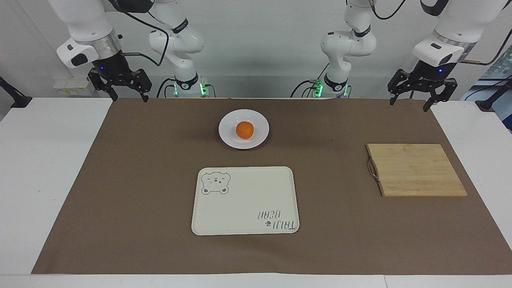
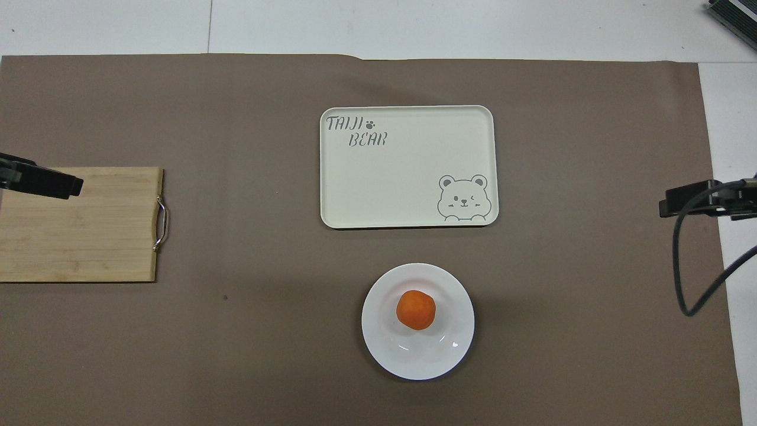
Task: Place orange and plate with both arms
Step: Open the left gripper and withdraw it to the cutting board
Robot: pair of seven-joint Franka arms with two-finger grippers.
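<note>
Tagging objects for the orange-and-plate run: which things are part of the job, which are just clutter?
Job: orange, sitting on the plate; left gripper and right gripper, both open, raised, empty.
Lying about: bear tray, wooden cutting board, brown mat.

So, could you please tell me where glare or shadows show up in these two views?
Overhead view: small bright glints on the glossy round white plate, nearer the robots than the small round orange; faint shadow along the plate's edge. Facing view: soft shadow on the brown mat beside the plate.
</note>
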